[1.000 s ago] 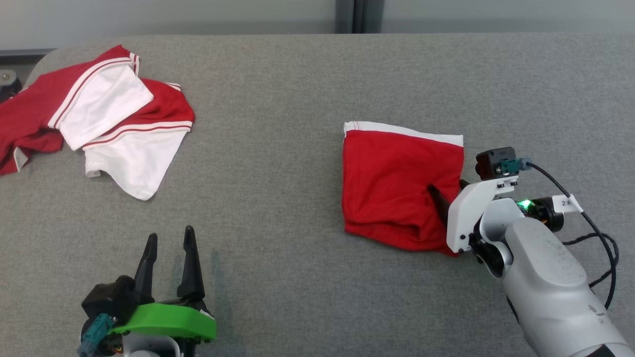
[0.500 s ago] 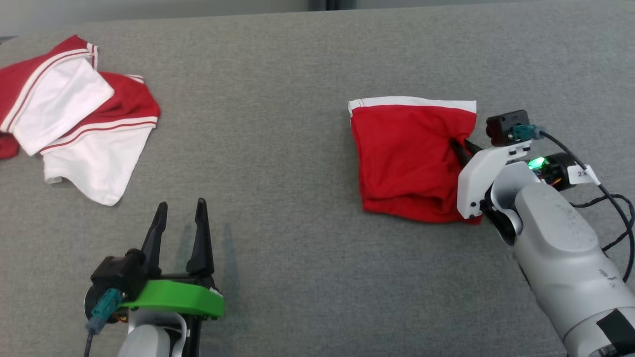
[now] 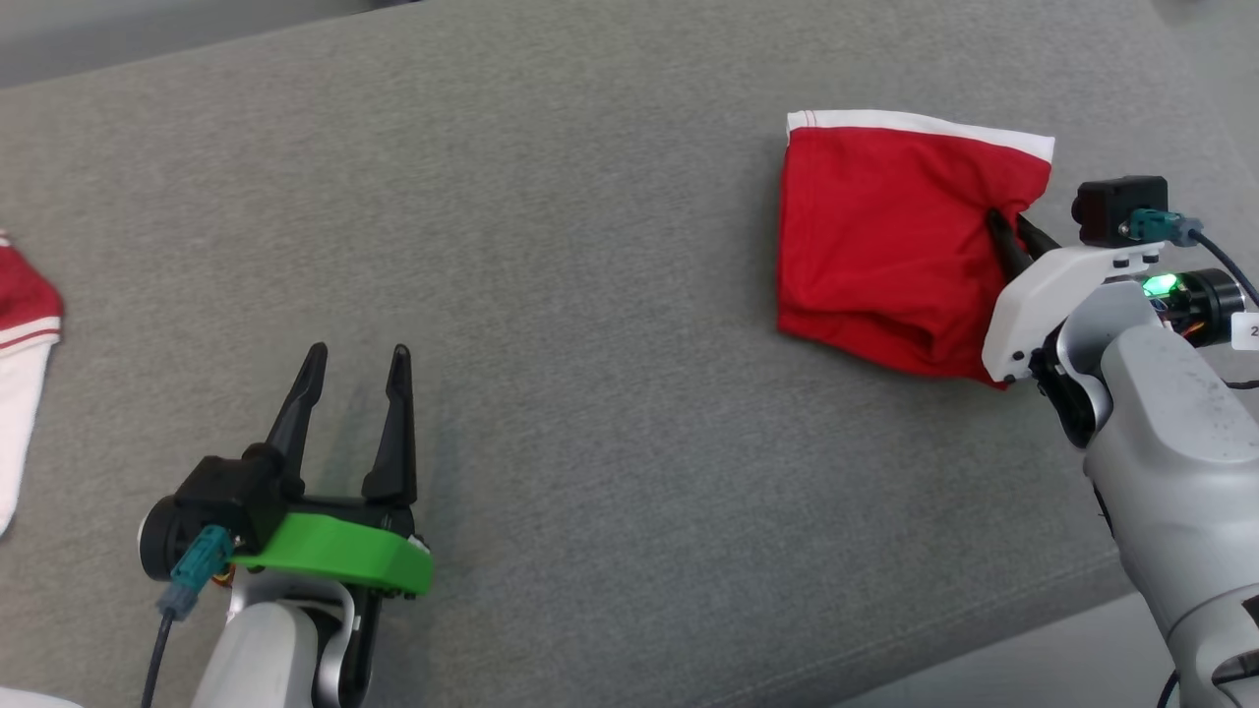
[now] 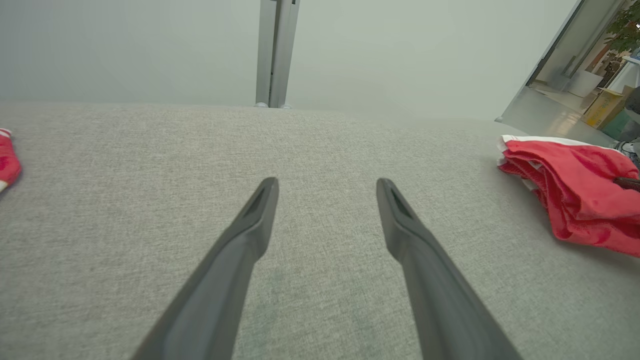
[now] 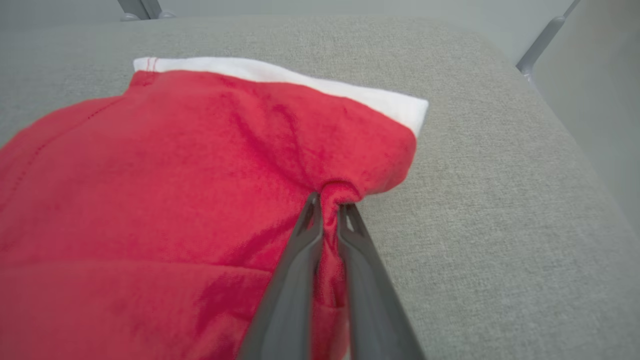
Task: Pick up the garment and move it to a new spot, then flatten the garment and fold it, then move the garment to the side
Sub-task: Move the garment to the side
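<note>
The garment (image 3: 885, 236) is a folded red cloth with a white band along its far edge, lying at the far right of the grey table (image 3: 590, 295). My right gripper (image 3: 1008, 228) is shut on the garment's right edge; in the right wrist view its fingertips (image 5: 330, 205) pinch a bunched fold of the red garment (image 5: 175, 190). My left gripper (image 3: 356, 356) stands open over bare table at the lower left, holding nothing. In the left wrist view the left gripper (image 4: 326, 186) points across the table, with the garment (image 4: 575, 185) far off to the right.
Another red and white cloth (image 3: 25, 344) lies at the left edge of the head view. The table's right edge (image 3: 1180, 79) runs close beside the garment, and its near edge (image 3: 984, 649) shows at the lower right. A metal post (image 4: 272, 50) stands behind the table.
The right gripper closed on the garment's right edge and carried it rightward and farther away. The camera turned right, so the other cloth slid to the left edge. The left gripper stayed open.
</note>
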`<state>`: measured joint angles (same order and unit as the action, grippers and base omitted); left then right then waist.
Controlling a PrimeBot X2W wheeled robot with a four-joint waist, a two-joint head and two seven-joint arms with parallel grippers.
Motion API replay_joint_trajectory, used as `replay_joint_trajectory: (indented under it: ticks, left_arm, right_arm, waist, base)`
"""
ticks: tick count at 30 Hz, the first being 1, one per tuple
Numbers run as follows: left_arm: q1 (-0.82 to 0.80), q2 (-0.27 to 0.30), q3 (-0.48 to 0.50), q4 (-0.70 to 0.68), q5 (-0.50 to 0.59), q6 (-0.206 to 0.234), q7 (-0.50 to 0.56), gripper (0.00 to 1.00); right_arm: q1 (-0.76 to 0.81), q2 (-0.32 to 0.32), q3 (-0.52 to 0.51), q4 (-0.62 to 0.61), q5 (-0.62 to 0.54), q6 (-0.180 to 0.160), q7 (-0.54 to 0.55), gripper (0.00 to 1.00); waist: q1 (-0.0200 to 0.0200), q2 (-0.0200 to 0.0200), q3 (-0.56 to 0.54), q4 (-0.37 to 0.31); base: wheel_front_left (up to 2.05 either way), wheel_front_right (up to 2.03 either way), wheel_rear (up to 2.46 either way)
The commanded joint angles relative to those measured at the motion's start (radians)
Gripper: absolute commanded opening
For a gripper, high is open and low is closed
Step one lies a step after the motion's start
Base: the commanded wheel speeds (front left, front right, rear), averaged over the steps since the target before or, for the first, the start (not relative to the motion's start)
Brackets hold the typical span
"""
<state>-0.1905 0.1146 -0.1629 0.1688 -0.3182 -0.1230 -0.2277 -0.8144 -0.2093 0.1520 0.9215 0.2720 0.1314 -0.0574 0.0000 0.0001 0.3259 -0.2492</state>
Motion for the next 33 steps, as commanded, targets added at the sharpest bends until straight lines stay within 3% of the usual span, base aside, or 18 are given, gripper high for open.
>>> replay_joint_trajectory:
  ticks: [1, 8, 17, 25, 33]
  left_arm:
    - [-0.019, 0.016, -0.005, -0.008, 0.005, -0.002, 0.008, 1.00]
    - [-0.034, 0.031, -0.034, -0.048, 0.012, -0.003, 0.051, 1.00]
    - [-0.055, 0.047, -0.044, -0.101, 0.016, 0.008, 0.077, 1.00]
    - [-0.092, 0.057, -0.037, -0.160, 0.019, 0.021, 0.085, 1.00]
    - [-0.098, 0.048, -0.047, -0.191, 0.016, 0.029, 0.072, 1.00]
  right_arm:
    - [-0.014, 0.006, -0.009, 0.007, 0.001, -0.001, -0.020, 0.00]
    - [-0.023, 0.031, -0.039, 0.048, 0.005, -0.001, -0.078, 0.00]
    - [-0.116, 0.006, -0.055, 0.091, -0.020, -0.001, -0.117, 0.00]
    - [-0.274, -0.111, -0.066, 0.147, -0.068, -0.002, -0.111, 0.00]
    - [-0.371, -0.232, -0.105, 0.222, -0.114, -0.001, -0.129, 0.00]
  waist:
    - [0.0000, -0.0001, 0.058, -0.145]
    - [0.0000, -0.0001, 0.076, -0.211]
    - [0.0000, -0.0001, 0.133, -0.140]
    - [0.0000, -0.0001, 0.216, -0.018]
    - [0.0000, -0.0001, 0.267, 0.062]
  base:
    - [0.00, 0.00, 0.00]
    - [0.00, 0.00, 0.00]
    - [0.00, 0.00, 0.00]
    - [0.00, 0.00, 0.00]
    - [0.00, 0.00, 0.00]
